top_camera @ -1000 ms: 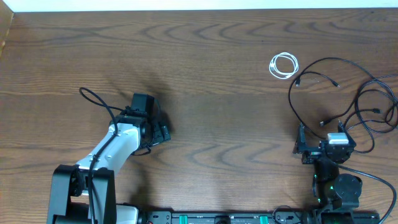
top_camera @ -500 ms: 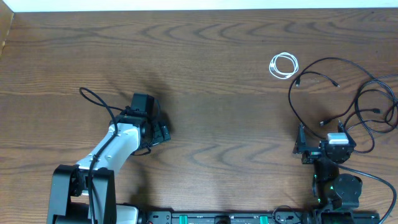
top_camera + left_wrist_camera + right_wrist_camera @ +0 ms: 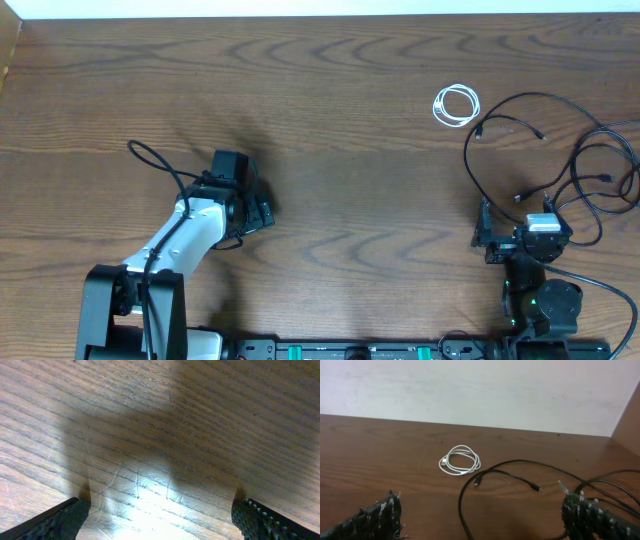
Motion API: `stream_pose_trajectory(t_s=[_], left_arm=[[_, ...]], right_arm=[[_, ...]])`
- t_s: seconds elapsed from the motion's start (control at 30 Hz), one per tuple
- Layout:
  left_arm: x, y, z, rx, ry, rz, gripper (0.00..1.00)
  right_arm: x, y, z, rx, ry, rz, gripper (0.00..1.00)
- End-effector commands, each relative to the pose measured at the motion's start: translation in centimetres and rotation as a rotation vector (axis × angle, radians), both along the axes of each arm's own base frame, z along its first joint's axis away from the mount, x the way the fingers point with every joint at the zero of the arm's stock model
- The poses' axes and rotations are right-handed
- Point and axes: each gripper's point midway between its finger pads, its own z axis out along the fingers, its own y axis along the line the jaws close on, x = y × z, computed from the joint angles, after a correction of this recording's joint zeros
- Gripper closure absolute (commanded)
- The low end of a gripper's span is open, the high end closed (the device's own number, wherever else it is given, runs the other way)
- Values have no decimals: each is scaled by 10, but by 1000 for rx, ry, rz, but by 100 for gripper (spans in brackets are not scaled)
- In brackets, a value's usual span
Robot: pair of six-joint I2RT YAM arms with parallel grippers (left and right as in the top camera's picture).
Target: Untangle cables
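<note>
A small coil of white cable (image 3: pixel 456 105) (image 3: pixel 460 460) lies alone at the back right of the table. To its right, several thin black cables (image 3: pixel 560 150) (image 3: pixel 520 472) sprawl in overlapping loops with small plug ends. My right gripper (image 3: pixel 487 240) (image 3: pixel 480 515) stands open at the near edge of those loops, nothing between its fingers; one black loop runs across the wood between them. My left gripper (image 3: pixel 262 212) (image 3: pixel 160 520) is open over bare wood at the left, far from the cables.
The wooden table (image 3: pixel 330 120) ends at a pale wall (image 3: pixel 470 390) along the back. Thicker black arm cables (image 3: pixel 150 160) loop beside the left arm and to the right of the right arm.
</note>
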Motion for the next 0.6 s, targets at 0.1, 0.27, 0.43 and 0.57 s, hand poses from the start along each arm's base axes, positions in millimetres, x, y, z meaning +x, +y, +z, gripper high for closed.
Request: stream_pose_trajectory(t_s=[0.1,0.27,0.43,0.57], left_arm=[[-24,36,-8,203,74,-20,2],[1,38,21,209,-124,0,2],[12,50,43,270,-254,39,2],[16,66,40,318,-329,85,2]], right_arm=[[0,-5,0,-14,0,-22,1],[0,-5,0,-14,0,-22,1],[0,-5,0,-14,0,-22,1],[0,-5,0,-14,0,-22,1]])
